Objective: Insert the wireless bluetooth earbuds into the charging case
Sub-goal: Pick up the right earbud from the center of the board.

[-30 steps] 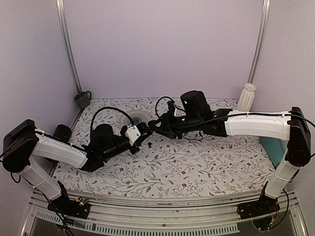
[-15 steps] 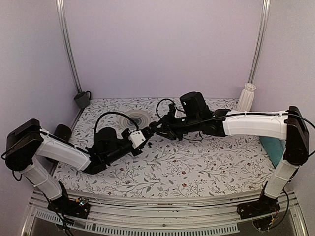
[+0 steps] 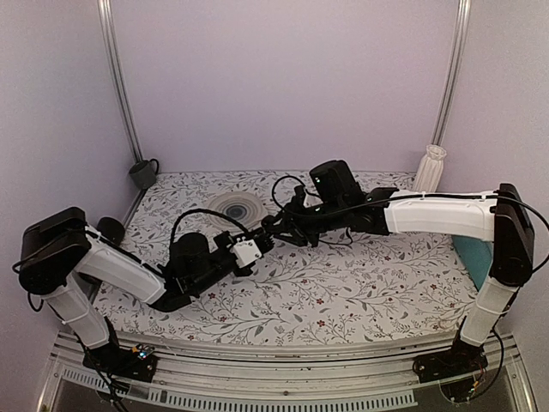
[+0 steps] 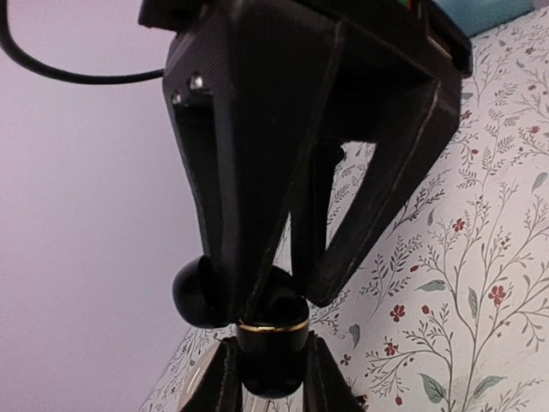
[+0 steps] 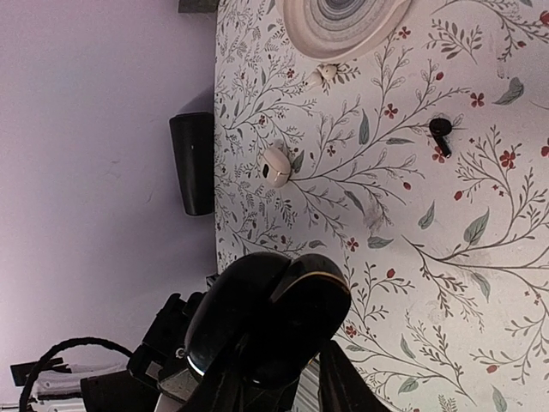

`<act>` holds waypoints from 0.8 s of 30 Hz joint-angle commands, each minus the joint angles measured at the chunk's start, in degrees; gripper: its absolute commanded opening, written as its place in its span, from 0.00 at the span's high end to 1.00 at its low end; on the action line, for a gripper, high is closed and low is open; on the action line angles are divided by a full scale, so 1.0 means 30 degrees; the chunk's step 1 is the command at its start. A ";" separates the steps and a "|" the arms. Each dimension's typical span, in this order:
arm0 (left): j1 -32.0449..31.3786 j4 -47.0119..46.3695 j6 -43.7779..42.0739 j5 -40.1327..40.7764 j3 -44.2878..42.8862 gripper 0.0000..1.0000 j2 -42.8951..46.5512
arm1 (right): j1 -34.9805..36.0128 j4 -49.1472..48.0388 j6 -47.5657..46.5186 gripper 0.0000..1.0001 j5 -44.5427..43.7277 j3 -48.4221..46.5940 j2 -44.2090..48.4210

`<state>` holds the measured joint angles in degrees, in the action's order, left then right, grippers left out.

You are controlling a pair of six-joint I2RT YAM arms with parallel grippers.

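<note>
From above, you see the meeting point of the two arms has barely moved over the last second. The left gripper [image 3: 256, 249] has dipped and turned a little, and so has the right gripper [image 3: 273, 232]. Their tips meet above the table [image 3: 343, 292]. The ringed plate [image 3: 233, 206], mostly in view a second ago, still shows mostly clear behind them. Whatever sits between the tips is too small to make out from here.

The left wrist view settles it. Your left fingers [image 4: 221, 382] are pressed in on the lower body of the charging case [image 4: 273, 348], just under its thin gold band. The right gripper comes down from above with its fingers closing onto the upper part. A round black lobe [image 4: 199, 292] bulges out on one side. You cannot tell from here whether that is the lid swung open or only a shut shell.

In the right wrist view the case fills the bottom of the frame, pinched between the right fingers, with the gold line running between two glossy halves. One earbud [image 5: 440, 130] lies alone on the floral cloth, well apart from the case. Beyond it are a white oval case [image 5: 275, 166] and a black cylinder [image 5: 193, 163]. The second earbud is not to be found in any view.

So both tools grip the case in the air, which looks like a handover or a pull at the lid. Nothing appears seated yet, and the earbud on the cloth remains to be fetched.
</note>
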<state>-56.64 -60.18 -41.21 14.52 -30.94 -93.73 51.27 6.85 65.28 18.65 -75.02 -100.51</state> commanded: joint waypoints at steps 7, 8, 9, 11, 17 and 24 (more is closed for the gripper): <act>-0.1291 -0.3235 -0.1478 -0.0675 0.0115 1.00 -0.0864 | 0.0013 -0.0198 0.0587 0.73 0.0478 -0.0824 -0.0733; -0.1303 -0.3447 -0.1495 -0.0789 0.0190 1.00 -0.0865 | -0.0006 -0.0189 0.0649 0.74 0.0511 -0.0816 -0.0766; -0.1316 -0.3601 -0.1497 -0.0812 0.0226 1.00 -0.0876 | -0.0008 -0.0184 0.0689 0.76 0.0519 -0.0804 -0.0821; -0.1332 -0.3829 -0.1282 -0.1013 0.0276 1.00 -0.0879 | -0.0029 -0.0228 0.0792 0.79 0.0531 -0.0803 -0.0899; -0.1257 -0.4189 -0.0314 -0.1934 0.0352 1.00 -0.0883 | -0.0010 -0.0047 0.0946 0.82 0.0519 -0.1069 -0.1017; -0.1170 -0.4283 0.0554 -0.2849 0.0334 1.00 -0.0779 | 0.0018 0.0098 0.1195 0.70 0.0503 -0.0887 -0.0975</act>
<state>-57.76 -66.74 -41.74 15.42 -29.10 -96.49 50.89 9.63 68.42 20.01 -76.51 -101.82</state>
